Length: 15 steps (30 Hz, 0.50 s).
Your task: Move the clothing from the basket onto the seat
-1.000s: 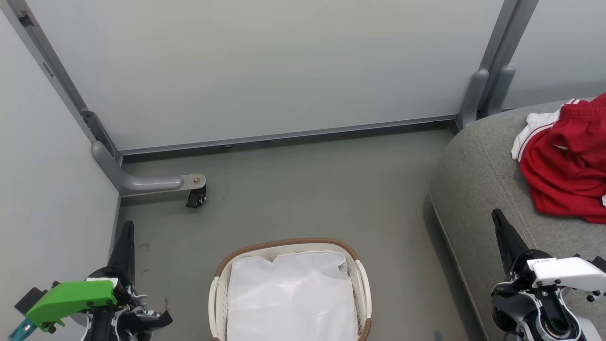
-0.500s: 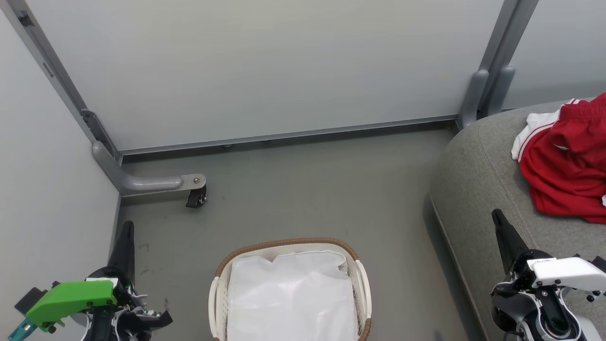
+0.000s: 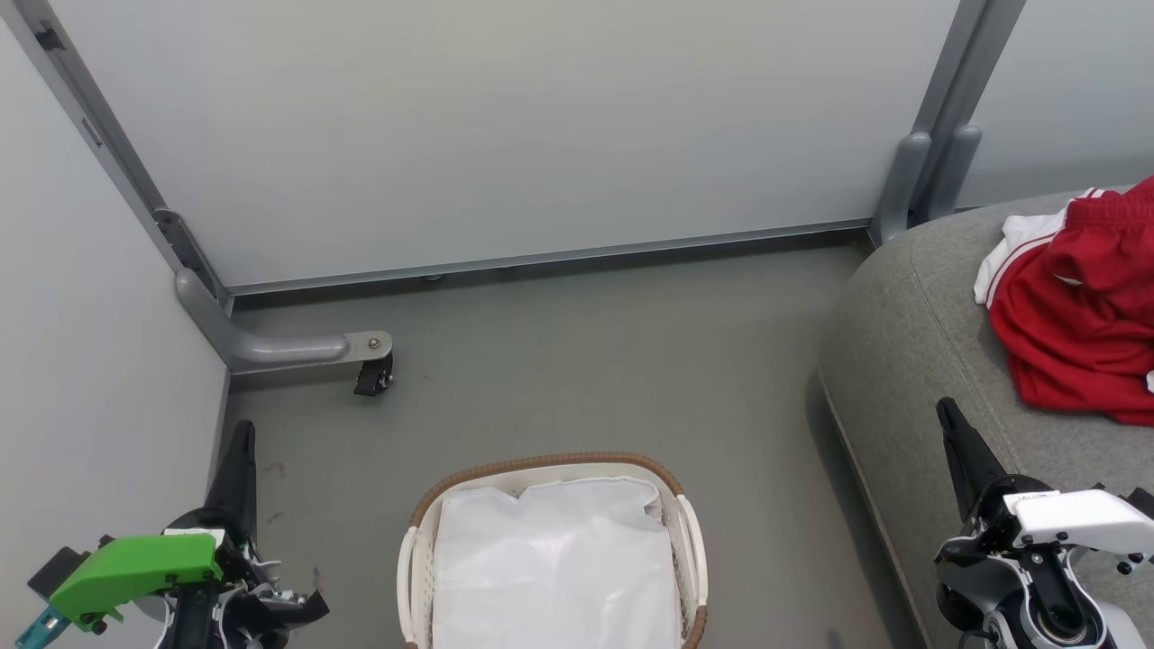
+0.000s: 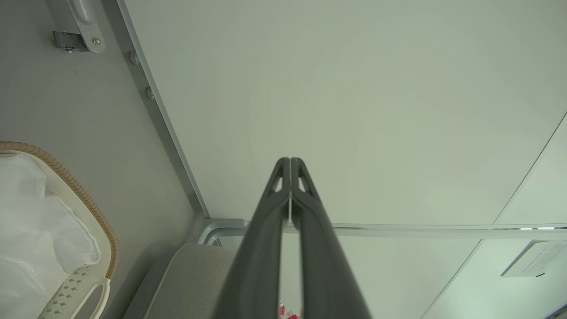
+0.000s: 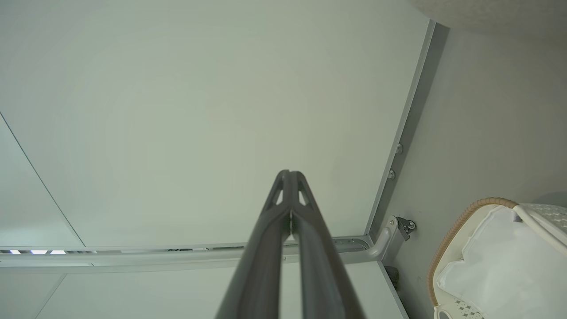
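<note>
Left pincer (image 3: 241, 433) and right pincer (image 3: 944, 411) sit clenched; red clothing (image 3: 1082, 315) crumples on woven seat (image 3: 911, 351).

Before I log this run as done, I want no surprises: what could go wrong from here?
1. The clothing runs past the head view's right edge, so a part may hang off the seat and slide.
2. The crumpled liner in the basket could hide a piece.

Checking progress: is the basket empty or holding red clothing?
Empty of clothing: the basket shows just its white liner; the red clothing lies on the seat.
</note>
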Motion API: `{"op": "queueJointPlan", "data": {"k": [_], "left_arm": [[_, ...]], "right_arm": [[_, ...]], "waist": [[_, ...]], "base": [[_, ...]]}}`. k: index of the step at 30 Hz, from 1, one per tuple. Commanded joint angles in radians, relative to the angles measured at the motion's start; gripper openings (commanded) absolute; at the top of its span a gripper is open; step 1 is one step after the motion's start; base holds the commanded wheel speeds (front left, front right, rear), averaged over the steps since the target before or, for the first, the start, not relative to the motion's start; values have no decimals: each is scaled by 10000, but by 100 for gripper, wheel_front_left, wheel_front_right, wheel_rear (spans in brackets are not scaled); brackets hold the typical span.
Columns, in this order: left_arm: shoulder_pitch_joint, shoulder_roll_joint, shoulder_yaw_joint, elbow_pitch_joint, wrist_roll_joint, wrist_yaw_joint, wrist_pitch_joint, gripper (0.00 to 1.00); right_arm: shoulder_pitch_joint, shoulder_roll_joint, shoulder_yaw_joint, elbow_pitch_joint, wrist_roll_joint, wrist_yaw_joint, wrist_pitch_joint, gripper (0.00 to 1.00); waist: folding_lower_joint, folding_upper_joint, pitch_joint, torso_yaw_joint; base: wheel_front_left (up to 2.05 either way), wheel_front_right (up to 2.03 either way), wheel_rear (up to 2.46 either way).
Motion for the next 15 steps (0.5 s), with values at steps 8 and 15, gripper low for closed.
{"op": "queueJointPlan", "data": {"k": [8,15], "left_arm": [[-101,51,22,-15,-32,-59,30,0],[-101,51,21,-15,-32,-59,30,0]], "right_arm": [[106,-56,-16,-39,36,-7,14,0],[106,-56,-16,-39,36,-7,12,0]], "waist": [[0,-1,0,0],[0,-1,0,0]], "base": [[0,0,0],[0,0,0]]}}
